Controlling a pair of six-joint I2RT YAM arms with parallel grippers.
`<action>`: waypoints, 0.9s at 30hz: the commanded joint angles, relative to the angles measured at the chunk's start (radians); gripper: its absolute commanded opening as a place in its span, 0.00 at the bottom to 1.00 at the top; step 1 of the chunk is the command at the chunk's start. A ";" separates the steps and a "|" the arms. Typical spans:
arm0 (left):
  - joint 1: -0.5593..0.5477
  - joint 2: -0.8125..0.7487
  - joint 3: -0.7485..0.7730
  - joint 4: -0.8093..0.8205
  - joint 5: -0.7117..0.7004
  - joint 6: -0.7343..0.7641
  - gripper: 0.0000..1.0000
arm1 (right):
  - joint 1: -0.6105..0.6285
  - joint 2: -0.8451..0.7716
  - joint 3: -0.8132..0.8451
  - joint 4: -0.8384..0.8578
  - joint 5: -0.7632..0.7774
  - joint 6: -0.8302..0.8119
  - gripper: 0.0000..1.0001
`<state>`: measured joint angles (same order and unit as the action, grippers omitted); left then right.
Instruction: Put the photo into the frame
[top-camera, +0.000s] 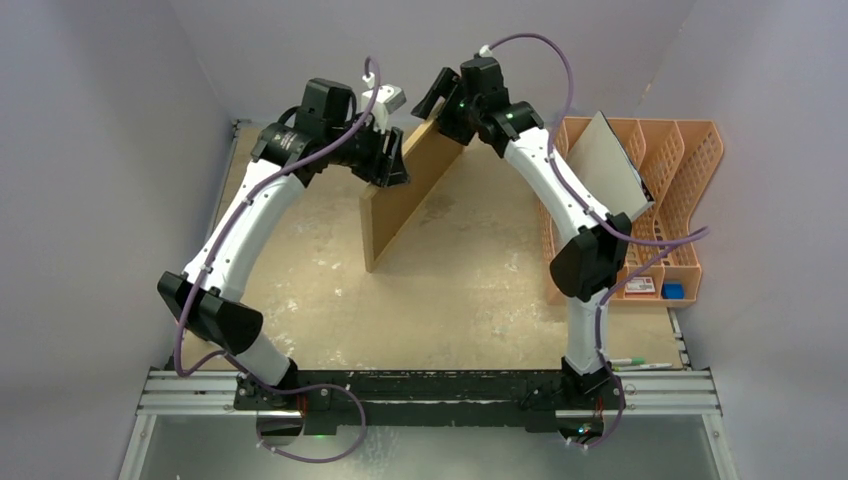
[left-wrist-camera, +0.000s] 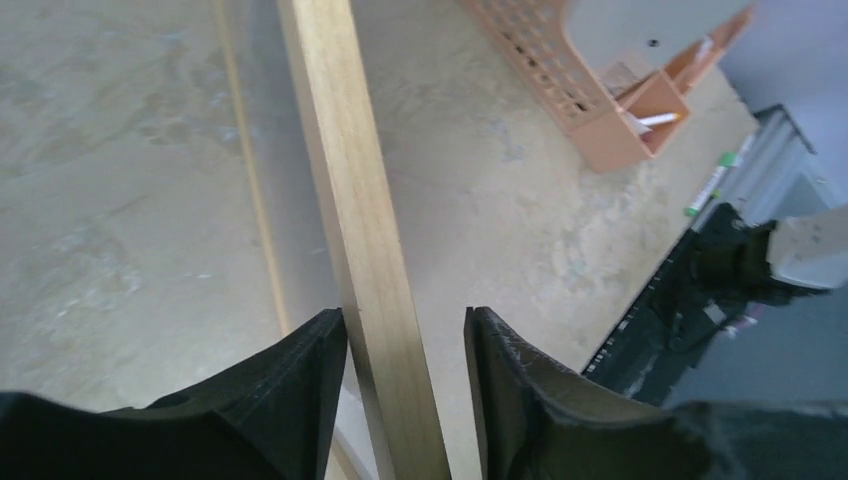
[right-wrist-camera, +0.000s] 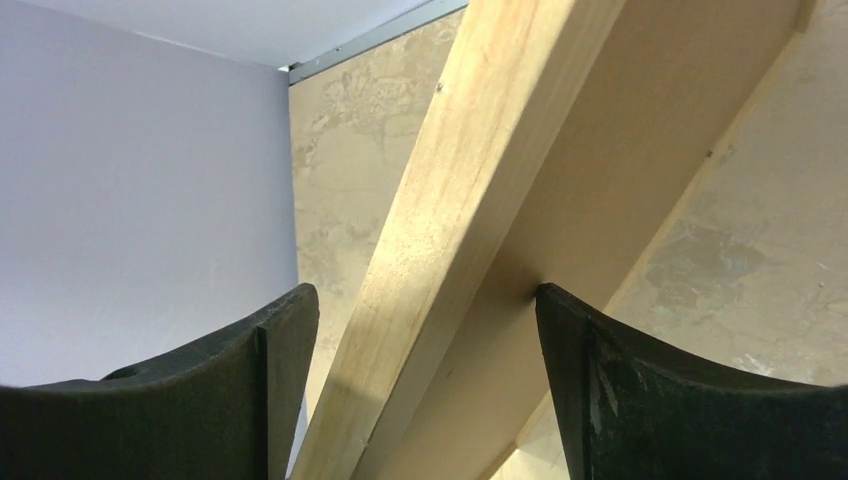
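1. White tubular left arm (top-camera: 245, 215) and matching right arm (top-camera: 555, 175) are jointed with black angular housings.
2. Thin purple cables (top-camera: 179, 345) are looped along both.
3. Matte black curved fingers (left-wrist-camera: 290, 400) are fitted at each wrist.

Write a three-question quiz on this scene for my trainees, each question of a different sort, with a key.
1. True or false: the large light-wood rectangular picture frame lies flat on the beige table.
2. Where is the orange plastic file rack? A) at the table's right edge B) at its left edge C) between the arm bases.
3. Fill in: the fingers of the left gripper and the right gripper each straddle an edge of the ____.
Key: 1 false, it is up on edge and tilted; 2 A; 3 frame.
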<state>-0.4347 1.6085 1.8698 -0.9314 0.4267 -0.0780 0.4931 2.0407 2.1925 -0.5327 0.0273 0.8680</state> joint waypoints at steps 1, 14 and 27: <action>-0.006 -0.043 -0.017 0.081 0.228 0.037 0.57 | -0.032 -0.072 -0.034 -0.016 -0.035 0.007 0.78; -0.004 -0.139 -0.101 0.349 0.189 -0.170 0.80 | -0.121 -0.289 -0.364 0.116 -0.213 -0.049 0.57; 0.164 -0.129 -0.460 0.357 -0.190 -0.438 0.76 | -0.203 -0.497 -0.859 0.449 -0.468 -0.273 0.45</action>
<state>-0.3840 1.4734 1.5131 -0.5880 0.3283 -0.3923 0.2855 1.5566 1.3766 -0.2508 -0.2592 0.7063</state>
